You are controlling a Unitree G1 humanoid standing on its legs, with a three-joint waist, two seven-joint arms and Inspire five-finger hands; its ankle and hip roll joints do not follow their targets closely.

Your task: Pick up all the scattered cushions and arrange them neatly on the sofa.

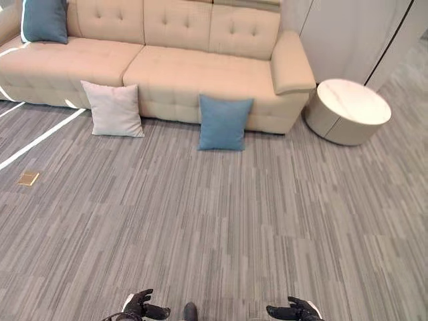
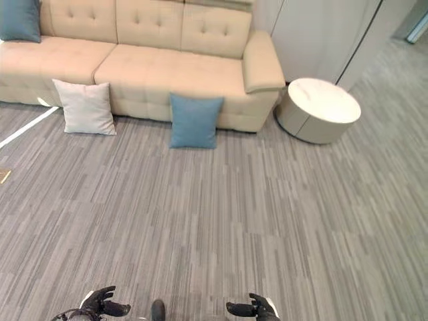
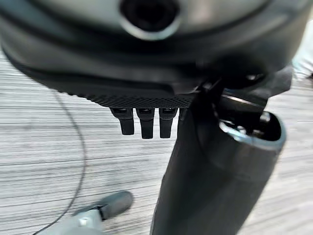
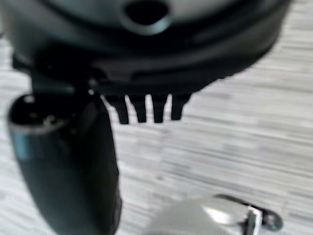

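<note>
A beige tufted sofa (image 1: 167, 73) stands along the far side of a grey striped carpet floor (image 1: 221, 227). 2 cushions stand on the floor, leaning against the sofa's front: a pale grey cushion (image 1: 114, 110) toward the left and a blue cushion (image 1: 224, 122) near the middle, well apart from each other. A teal cushion (image 1: 45, 20) sits on the sofa seat at its far left, upright against the backrest. A round white side table (image 1: 348, 110) stands just beside the sofa's right armrest. A small brass floor plate (image 1: 28, 178) lies at the left. The left hand (image 1: 142, 307) and right hand (image 1: 294, 311) hang low at the near edge, well apart from the cushions, fingers relaxed and straight, holding nothing.
</note>
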